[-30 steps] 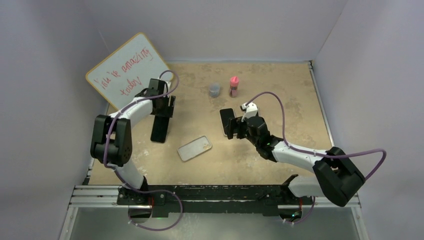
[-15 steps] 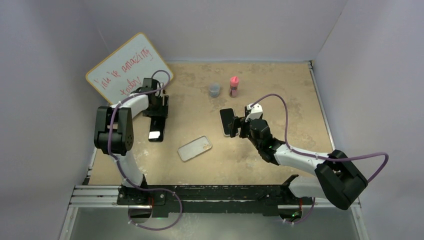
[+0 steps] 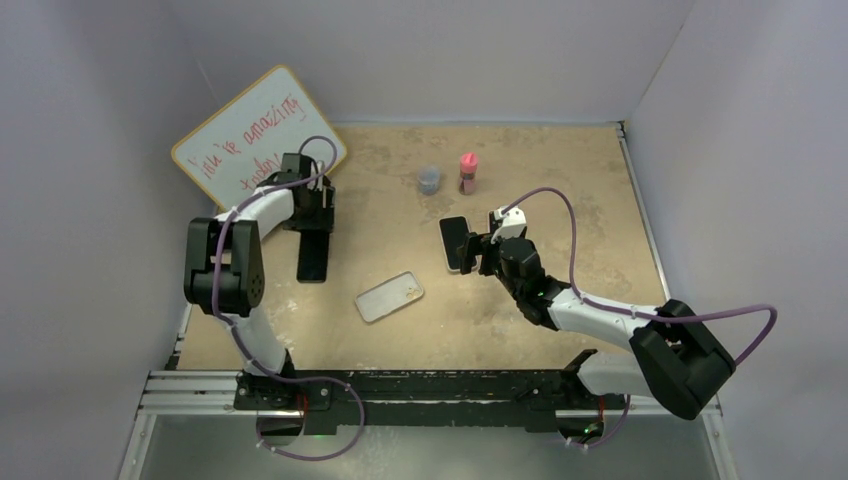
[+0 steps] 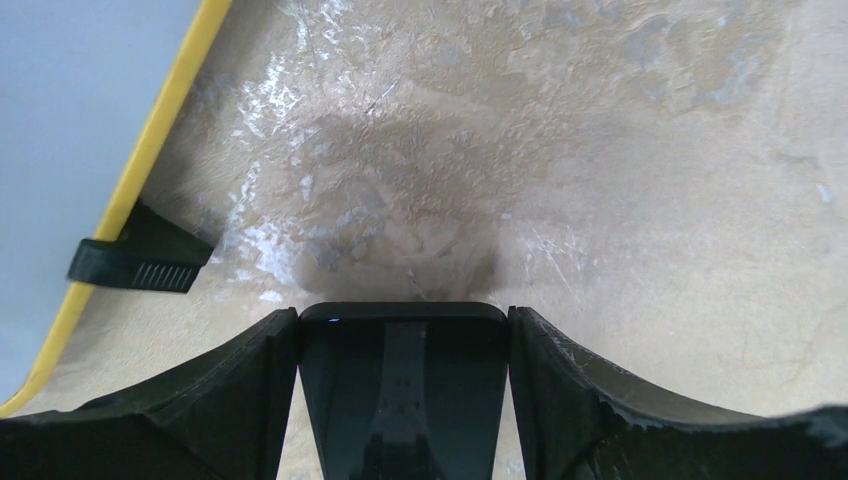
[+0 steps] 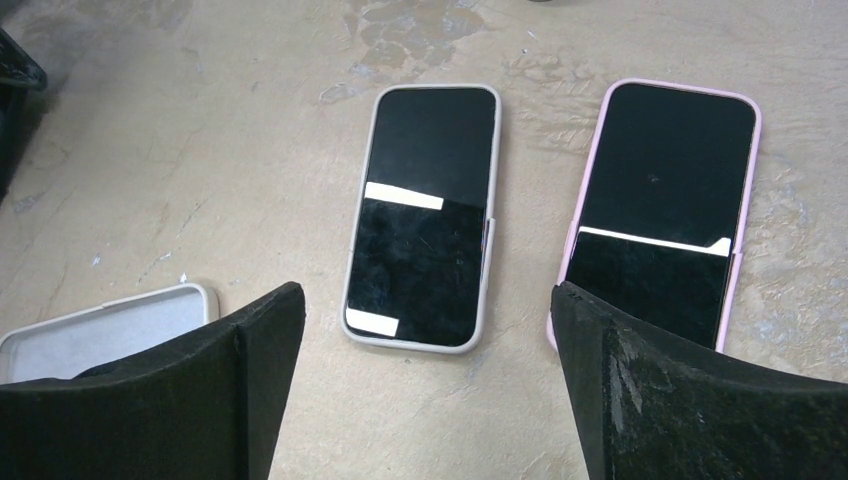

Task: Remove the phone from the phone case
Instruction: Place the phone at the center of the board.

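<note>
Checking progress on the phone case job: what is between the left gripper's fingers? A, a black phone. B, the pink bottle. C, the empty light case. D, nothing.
A: the left wrist view shows a black phone sitting in the left gripper, which closes against both its long edges.

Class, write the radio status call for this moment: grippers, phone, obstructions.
Left gripper shut on black phone. Right gripper open by grey-cased phone and pink-cased phone. Empty case lies apart, between arms. Nothing blocking.

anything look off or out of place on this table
Nothing damaged or spilled. The empty case lies askew mid-table, and the whiteboard sits tilted at the back left.
</note>
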You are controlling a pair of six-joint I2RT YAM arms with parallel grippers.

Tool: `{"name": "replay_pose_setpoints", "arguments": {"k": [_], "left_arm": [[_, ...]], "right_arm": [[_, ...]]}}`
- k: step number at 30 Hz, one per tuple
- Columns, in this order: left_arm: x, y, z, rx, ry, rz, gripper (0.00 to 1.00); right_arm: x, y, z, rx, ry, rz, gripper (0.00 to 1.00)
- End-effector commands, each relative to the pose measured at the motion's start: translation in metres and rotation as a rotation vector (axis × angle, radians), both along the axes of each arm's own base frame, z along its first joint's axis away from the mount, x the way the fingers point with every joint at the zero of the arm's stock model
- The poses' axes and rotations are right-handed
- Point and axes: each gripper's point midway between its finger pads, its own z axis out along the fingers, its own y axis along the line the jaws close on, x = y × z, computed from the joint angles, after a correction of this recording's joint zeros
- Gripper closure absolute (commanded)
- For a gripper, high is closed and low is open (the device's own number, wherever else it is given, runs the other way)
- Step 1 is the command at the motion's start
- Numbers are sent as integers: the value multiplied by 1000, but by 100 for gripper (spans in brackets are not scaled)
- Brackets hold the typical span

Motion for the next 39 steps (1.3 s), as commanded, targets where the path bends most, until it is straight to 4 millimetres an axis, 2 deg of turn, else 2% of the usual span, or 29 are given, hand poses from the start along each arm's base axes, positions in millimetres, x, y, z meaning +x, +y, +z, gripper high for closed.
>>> {"name": "replay_pose_setpoints", "arguments": {"k": [1, 4, 6, 8, 11, 17, 25, 30, 35, 39], "left_arm": [[8, -9, 52, -12, -142, -38, 33], [1, -30, 73, 24, -198, -115, 32], [-3, -38, 76, 31, -208, -136, 31], [-4, -35, 75, 45, -200, -122, 30], [-5, -25, 62, 74, -150, -80, 30], [0, -25, 27, 37, -60, -67, 30], [1, -24, 8, 46, -57, -60, 28], [-1, -29, -9, 5, -22, -83, 23], [-3, -35, -18, -39, -8, -107, 21], [-2, -32, -9, -23, -15, -92, 18]], "right_arm": [[6, -1, 9, 22, -29, -32, 5], [6, -1, 9, 21, -30, -33, 1], [6, 0, 11, 28, -34, -27, 1], [5, 1, 13, 36, -42, -24, 1], [5, 0, 13, 35, -43, -25, 1], [5, 1, 11, 30, -38, -22, 1], [6, 2, 8, 22, -25, -16, 1], [6, 3, 6, 20, -18, -13, 1], [6, 3, 5, 19, -15, -14, 1], [6, 3, 5, 17, -15, -12, 1]]}}
